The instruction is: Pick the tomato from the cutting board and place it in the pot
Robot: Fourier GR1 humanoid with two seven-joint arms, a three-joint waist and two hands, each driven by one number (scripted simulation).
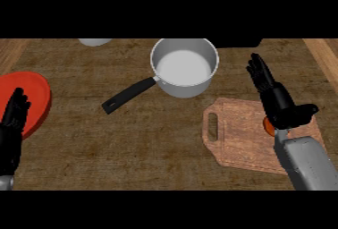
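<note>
**Right hand poised over the tomato, grasp not yet made**

The right hand [277, 100] hovered above the cutting board [238, 134] at the frame's right, fingers extended toward the upper edge and thumb jutting out sideways, holding nothing. The tomato [268, 126] still lay on the board, only a red-orange sliver showing beside the wrist, the rest hidden beneath the hand. The step in hand appeared to be the approach; the next move would likely call for curling the fingers round the tomato, then carrying it up and left to the pot [184, 67].

The pot was pale metal, cylindrical, with a long black handle angled down-left. The board was reddish wood, rectangular, with 1 slotted grip hole.

At the left edge the left hand [12, 129] rested open beside a red plate [33, 100].
</note>
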